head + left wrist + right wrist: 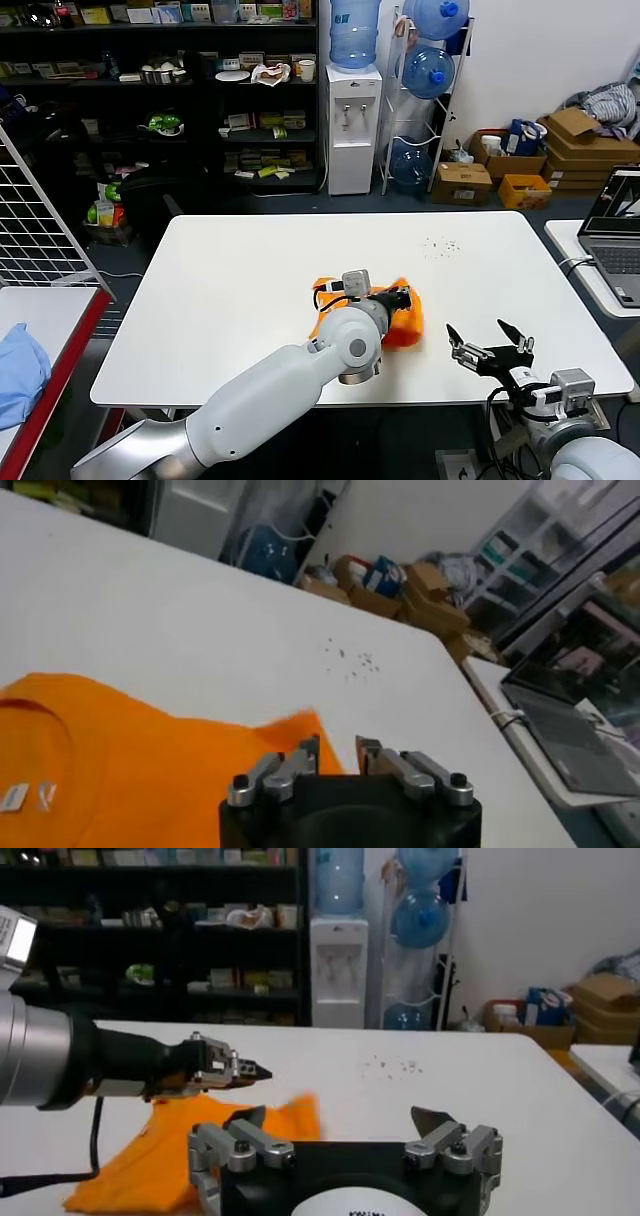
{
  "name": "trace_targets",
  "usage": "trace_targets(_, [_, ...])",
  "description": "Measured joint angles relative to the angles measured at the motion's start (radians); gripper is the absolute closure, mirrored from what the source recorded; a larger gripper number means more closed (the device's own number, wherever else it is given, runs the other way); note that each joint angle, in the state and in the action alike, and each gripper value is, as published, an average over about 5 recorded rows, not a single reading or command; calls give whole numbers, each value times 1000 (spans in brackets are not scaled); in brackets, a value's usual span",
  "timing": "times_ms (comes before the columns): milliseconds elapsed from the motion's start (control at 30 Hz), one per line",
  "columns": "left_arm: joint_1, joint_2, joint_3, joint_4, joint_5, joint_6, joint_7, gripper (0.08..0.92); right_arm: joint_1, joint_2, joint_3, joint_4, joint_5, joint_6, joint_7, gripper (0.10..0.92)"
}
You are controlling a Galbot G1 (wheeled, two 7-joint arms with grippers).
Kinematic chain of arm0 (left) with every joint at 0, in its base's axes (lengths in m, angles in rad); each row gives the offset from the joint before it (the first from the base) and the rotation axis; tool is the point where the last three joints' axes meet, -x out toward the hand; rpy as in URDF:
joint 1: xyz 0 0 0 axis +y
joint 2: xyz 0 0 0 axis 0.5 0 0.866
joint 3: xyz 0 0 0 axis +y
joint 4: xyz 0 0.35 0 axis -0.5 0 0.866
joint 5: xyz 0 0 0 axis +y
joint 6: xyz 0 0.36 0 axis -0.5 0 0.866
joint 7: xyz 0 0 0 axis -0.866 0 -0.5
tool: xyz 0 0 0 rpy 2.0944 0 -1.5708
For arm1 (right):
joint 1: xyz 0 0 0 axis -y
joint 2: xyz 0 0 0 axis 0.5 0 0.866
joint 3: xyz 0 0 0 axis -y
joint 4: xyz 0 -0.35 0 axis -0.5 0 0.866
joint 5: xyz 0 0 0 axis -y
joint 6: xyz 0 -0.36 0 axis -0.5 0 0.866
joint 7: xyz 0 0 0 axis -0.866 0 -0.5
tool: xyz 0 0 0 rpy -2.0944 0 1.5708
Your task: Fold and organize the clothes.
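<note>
The orange T-shirt point(405, 325) lies mostly flat on the white table point(250, 280), near the front edge and partly hidden by my left arm. In the left wrist view the T-shirt point(130, 770) spreads flat with its white neck label point(14, 797) showing. My left gripper point(405, 296) hovers just over the shirt's right edge. Its jaws point(338, 752) are slightly parted, with bare table showing between them and the cloth edge beside one finger. My right gripper point(490, 335) stands wide open and empty at the front right, apart from the shirt point(150, 1158).
Dark specks point(440, 247) dot the table's far right. A laptop point(620, 225) sits on a side table to the right. A light blue cloth point(20, 370) lies on a red-edged table at the left, in front of a wire rack point(35, 220). Shelves and boxes stand beyond.
</note>
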State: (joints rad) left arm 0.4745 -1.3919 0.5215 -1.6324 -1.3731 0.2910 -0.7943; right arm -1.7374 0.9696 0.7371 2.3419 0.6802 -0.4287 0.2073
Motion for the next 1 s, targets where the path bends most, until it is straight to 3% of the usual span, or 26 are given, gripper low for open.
trace_targets(267, [131, 167, -86, -152, 240, -79, 160, 441, 20, 16, -14, -35, -57, 85, -70, 104])
trace_targets(400, [290, 273, -208, -237, 397, -158, 279, 328, 30, 41, -15, -72, -93, 129, -108, 104])
trace_targets(533, [514, 332, -389, -303, 563, -265, 421, 216, 28, 83, -7, -111, -133, 182, -154, 104])
trace_targets(700, [791, 319, -617, -352, 761, -422, 584, 97, 5, 151, 11, -154, -202, 271, -221, 104])
trace_targets(1000, [1161, 156, -900, -397, 985, -683, 795, 79, -64, 284, 59, -211, -320, 470, -327, 104])
